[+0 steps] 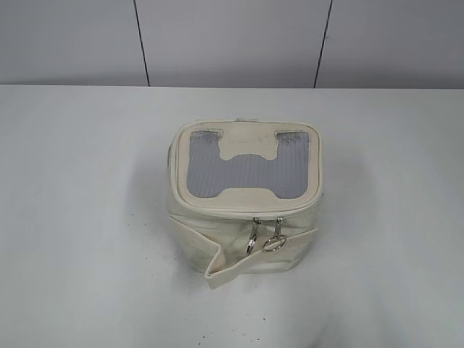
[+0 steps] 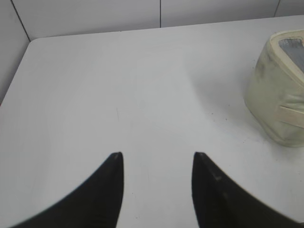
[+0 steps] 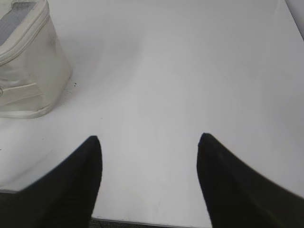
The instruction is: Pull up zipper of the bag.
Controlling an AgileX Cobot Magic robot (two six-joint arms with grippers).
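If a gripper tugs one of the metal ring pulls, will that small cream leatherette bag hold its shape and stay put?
The small boxy cream leatherette bag probably slides: it looks light and nothing braces it. Its creased front suggests soft walls that may buckle. The metal ring pulls hang loose, so would likely swing.

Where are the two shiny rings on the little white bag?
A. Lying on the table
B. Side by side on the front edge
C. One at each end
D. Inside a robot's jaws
B. The two silver ring pulls hang next to each other from the zipper at the near front rim of the bag, with no gripper near them.
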